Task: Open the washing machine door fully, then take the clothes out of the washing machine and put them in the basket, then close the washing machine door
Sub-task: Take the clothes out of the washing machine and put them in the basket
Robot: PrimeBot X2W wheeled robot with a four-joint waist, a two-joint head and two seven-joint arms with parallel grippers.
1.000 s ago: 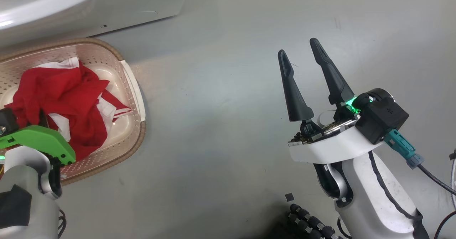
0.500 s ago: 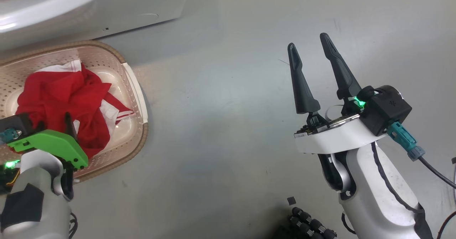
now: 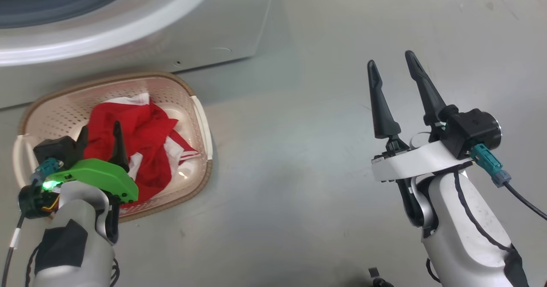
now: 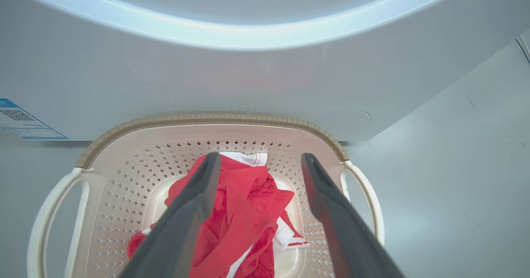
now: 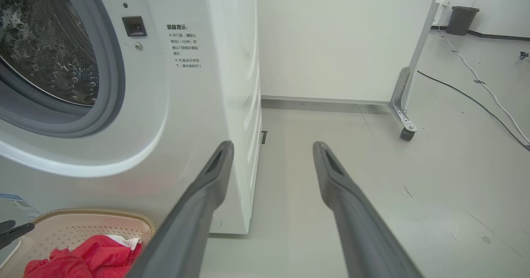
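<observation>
Clothes (image 3: pixel 145 133) lie heaped in the basket (image 3: pixel 55 111) on the floor (image 3: pixel 299 158), beneath the left gripper (image 3: pixel 100 126), whose fingers are spread and hold nothing. Well to the right, the right gripper (image 3: pixel 390 58) hovers over the floor, likewise released and empty. Beyond the basket stands the washing machine (image 3: pixel 179 34), its steel drum (image 5: pixel 37 42) exposed.

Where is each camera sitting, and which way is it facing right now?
Head: up high, facing down at the floor, basket and washer base; left pincer and right pincer show.
Left wrist: over the basket, looking down along its open fingers at the clothes.
Right wrist: low, facing the washer's drum and far wall; its open fingers show.
Shared: all see basket and clothes.
</observation>
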